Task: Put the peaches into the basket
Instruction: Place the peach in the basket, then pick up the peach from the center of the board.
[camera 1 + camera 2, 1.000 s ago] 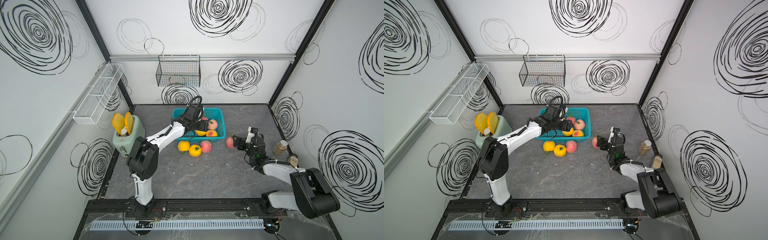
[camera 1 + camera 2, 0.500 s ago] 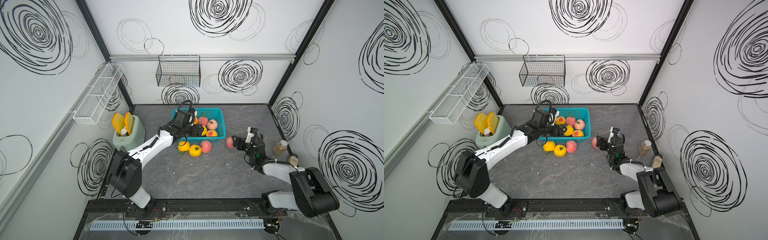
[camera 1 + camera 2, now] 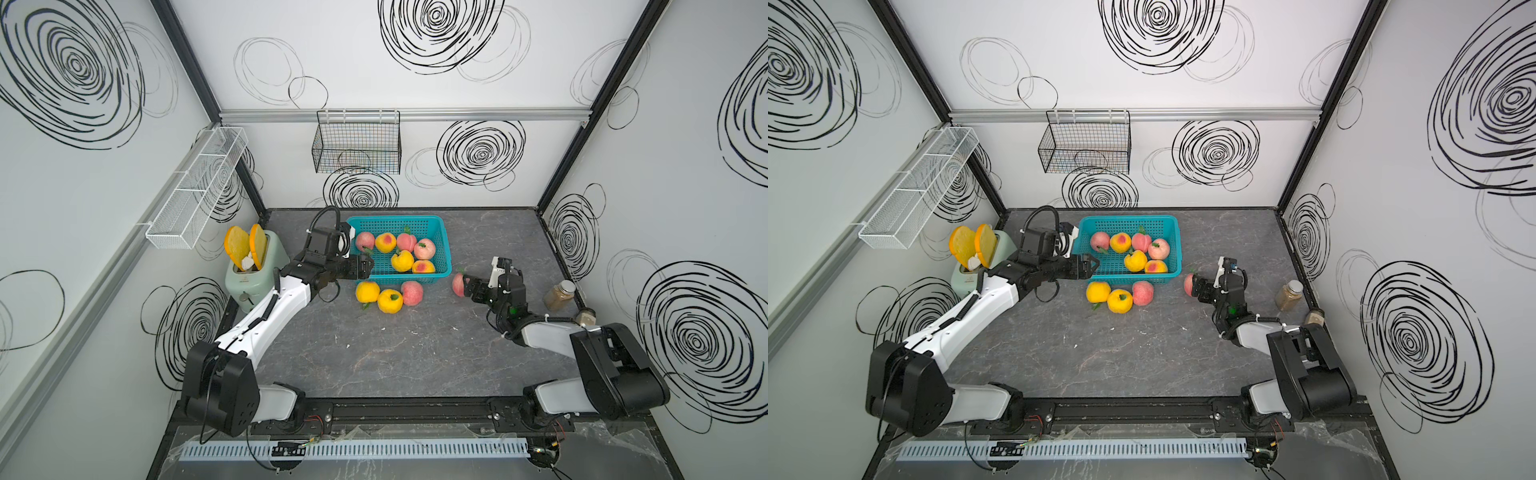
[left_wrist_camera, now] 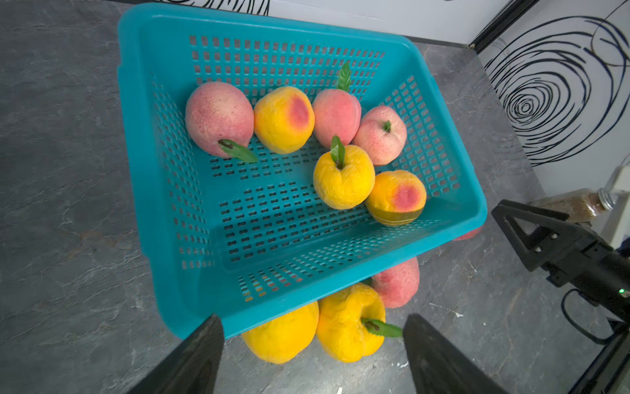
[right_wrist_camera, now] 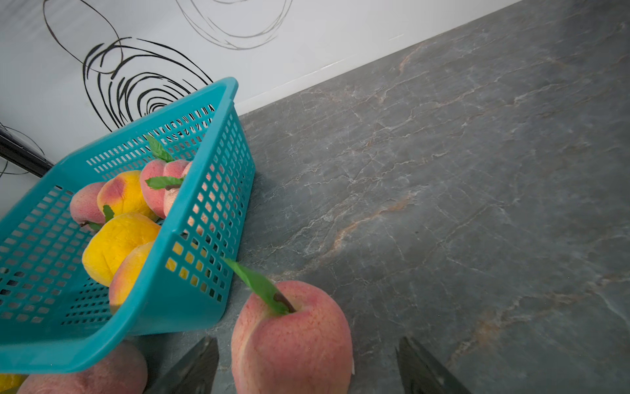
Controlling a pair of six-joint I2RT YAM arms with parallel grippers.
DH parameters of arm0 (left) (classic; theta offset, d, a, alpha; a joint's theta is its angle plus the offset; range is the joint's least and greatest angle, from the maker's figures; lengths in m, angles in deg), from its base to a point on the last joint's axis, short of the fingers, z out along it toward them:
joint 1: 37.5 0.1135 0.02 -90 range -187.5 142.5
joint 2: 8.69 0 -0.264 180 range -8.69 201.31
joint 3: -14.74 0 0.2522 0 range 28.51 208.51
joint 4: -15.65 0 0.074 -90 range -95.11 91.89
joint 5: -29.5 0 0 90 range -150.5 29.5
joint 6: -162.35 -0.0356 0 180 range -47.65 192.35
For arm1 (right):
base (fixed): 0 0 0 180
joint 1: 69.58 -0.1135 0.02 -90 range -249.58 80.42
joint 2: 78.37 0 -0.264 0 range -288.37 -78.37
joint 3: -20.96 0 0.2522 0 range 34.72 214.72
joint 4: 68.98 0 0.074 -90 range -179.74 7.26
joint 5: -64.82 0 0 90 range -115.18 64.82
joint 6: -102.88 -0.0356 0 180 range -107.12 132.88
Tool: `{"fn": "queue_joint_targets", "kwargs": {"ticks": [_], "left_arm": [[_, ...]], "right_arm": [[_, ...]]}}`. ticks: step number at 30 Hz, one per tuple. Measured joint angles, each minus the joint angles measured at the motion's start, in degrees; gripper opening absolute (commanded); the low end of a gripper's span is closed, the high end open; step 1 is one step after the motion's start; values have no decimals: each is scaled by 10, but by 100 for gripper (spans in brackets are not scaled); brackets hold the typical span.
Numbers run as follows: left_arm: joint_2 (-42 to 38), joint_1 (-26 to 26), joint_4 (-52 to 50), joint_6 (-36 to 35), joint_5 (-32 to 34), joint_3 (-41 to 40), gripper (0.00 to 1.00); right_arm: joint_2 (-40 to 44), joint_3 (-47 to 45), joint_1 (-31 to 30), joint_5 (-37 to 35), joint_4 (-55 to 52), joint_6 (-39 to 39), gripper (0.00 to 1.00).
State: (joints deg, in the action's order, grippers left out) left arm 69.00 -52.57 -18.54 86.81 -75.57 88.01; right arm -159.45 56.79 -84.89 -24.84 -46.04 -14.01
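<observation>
1. Grey marbled desk [image 3: 395,365] and white walls scribbled with black swirls are framing the scene. The turquoise basket [image 3: 399,219] is sitting toward the back wall, its long axis running side to side, with six peaches lying inside.
2. Four peaches are lying outside it. A yellow peach [image 3: 367,291], a leafed yellow peach [image 3: 390,301] and a pink peach [image 3: 412,292] are huddling against the basket's near wall. A lone pink peach [image 3: 457,284] is resting just beside the near right corner.
3. The right tool [image 3: 467,286] is straddling that lone pink peach, which is sitting on the desk with its leaf pointing up. In the right wrist view the jaws are standing spread on either side of the fruit, with a clear gap showing on one side — bracketing it, not squeezing.
4. The left tool [image 3: 368,266] is hovering spread and empty over the basket's near left corner. In the left wrist view the two yellow peaches are showing between its fingertips [image 4: 211,334], just outside the rim.
5. By my reading, the right arm is sitting far nearer the lone fruit, and the basket is lying to its left and slightly farther back — so a squeeze, a lift and a short carry over the rim look likely. The huddle of three is lying closer to the left arm.
</observation>
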Motion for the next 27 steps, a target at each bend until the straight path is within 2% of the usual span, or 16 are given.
{"fn": "queue_joint_targets", "kwargs": {"ticks": [6,27], "left_arm": [[-3,40,-8,-13,-19,-40,87],[-3,47,-15,-18,-47,-43,87]], "right_arm": [[-14,0,0,7,0,-5,86],[-84,46,6,65,-1,-5,84]]}}
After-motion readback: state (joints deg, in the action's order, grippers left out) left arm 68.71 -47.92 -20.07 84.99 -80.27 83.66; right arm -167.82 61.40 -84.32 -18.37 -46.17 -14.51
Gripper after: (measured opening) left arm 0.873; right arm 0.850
